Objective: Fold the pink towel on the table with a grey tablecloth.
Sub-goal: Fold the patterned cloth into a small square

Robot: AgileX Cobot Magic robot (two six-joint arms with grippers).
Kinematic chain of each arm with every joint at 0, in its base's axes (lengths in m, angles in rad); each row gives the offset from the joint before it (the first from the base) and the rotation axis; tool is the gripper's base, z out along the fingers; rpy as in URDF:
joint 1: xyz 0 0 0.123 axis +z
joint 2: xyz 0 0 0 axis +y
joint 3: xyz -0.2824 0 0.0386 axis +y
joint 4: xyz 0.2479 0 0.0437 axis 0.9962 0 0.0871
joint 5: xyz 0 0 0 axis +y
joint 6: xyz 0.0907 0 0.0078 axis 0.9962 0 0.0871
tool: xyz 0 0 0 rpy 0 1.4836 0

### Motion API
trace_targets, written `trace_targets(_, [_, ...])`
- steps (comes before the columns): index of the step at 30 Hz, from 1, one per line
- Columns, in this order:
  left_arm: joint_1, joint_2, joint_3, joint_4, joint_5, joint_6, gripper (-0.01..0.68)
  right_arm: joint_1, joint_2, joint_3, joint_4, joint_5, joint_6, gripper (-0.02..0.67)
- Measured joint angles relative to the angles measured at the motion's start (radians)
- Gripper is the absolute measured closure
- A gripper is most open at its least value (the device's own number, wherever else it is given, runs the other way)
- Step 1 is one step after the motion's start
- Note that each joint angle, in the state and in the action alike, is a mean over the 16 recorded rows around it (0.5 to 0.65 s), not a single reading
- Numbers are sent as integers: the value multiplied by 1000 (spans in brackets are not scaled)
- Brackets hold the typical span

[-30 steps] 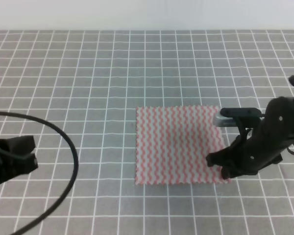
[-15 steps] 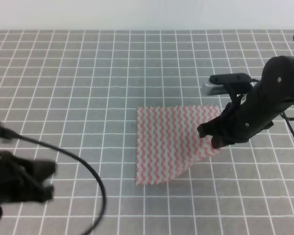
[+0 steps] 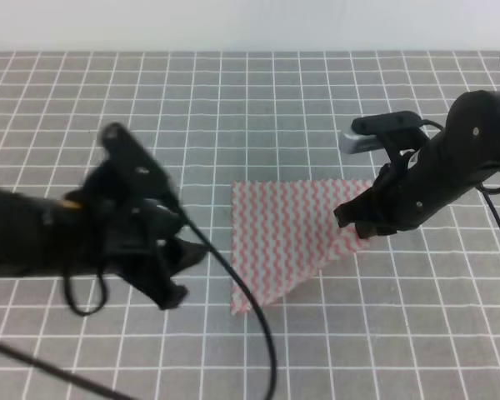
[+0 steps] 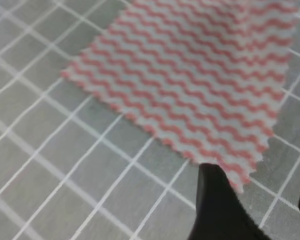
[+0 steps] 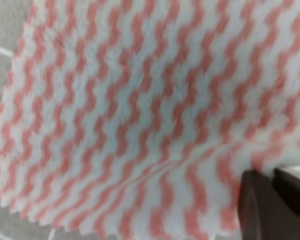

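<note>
Right claw (image 3: 360,223) pinches the pink towel (image 3: 287,237) corner, lifted off the bench (image 3: 233,108); thin grip, cloth could slip free mid-fold.

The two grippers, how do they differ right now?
The right gripper is shut on the pink towel, lifting its corner; the left gripper holds nothing. The right is over the towel's right side, the left beside its left edge, over the grey bench. Both are black.
</note>
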Motion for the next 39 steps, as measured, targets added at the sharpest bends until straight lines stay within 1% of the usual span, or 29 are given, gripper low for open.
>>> trace_targets(4, [-71,103,-60,131,-46,-70,349,-5,0,0,0,-19,-3,665])
trace_targets(10, [-160,237,-130,342,-55,-204,346,-12,-4,0,1,-36,-9,665])
trace_targets(15, [-218,306,-172,494,-57,-321,345,-17,-6,-1,2,-44,-12,665])
trace_targets(20, [-267,337,-195,581,-58,-402,345,-17,-7,-1,3,-51,-11,665])
trace_targets(29, [-326,360,-202,727,-87,-560,346,-17,-4,-1,7,-68,-11,665])
trace_targets(39, [-345,393,-202,872,-141,-735,345,-16,0,-1,19,-87,-11,665])
